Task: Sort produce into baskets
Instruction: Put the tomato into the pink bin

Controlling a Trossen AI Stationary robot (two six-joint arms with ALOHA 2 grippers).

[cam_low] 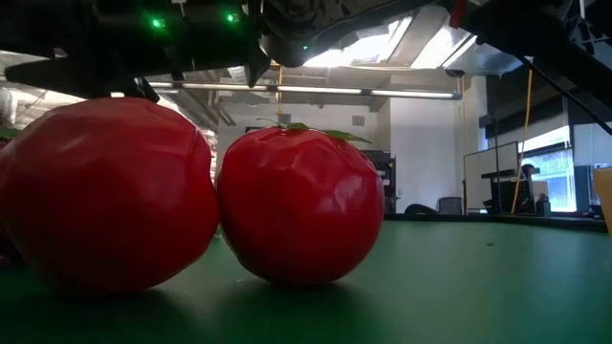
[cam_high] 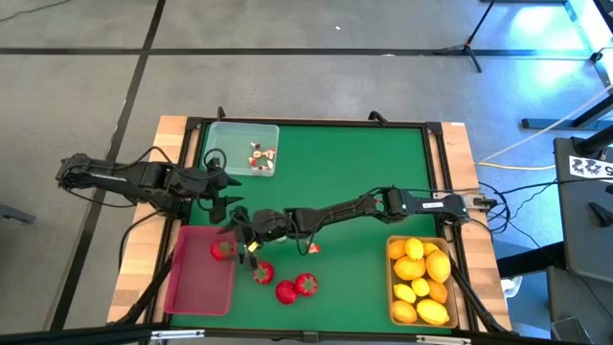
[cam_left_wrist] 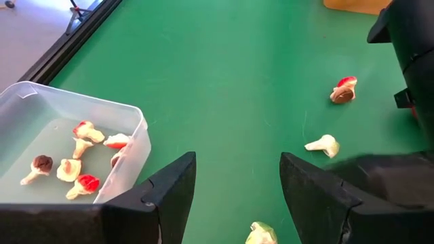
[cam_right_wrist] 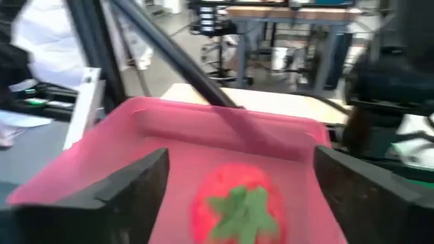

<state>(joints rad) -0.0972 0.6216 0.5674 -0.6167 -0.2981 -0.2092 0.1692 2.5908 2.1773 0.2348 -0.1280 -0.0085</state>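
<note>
My right gripper (cam_high: 233,233) reaches across the green mat to the red/pink basket (cam_high: 196,278) and stands open. In the right wrist view its fingers (cam_right_wrist: 129,190) stand wide on either side of a red tomato (cam_right_wrist: 237,207) with a green top. The tomato is dropping into that basket (cam_right_wrist: 203,132), and neither finger touches it. Three more tomatoes (cam_high: 285,291) lie on the mat near the front edge. My left gripper (cam_left_wrist: 237,196) hangs open over the mat beside the clear basket (cam_left_wrist: 41,135), which holds several white-and-red bits. The tan basket (cam_high: 393,251) at the right holds lemons (cam_high: 421,283).
Loose white-and-red bits (cam_left_wrist: 323,144) lie on the mat beyond my left gripper, and one (cam_high: 312,247) lies under my right arm. Two tomatoes (cam_low: 301,205) fill the low view close to the camera. The mat's middle and far right are bare.
</note>
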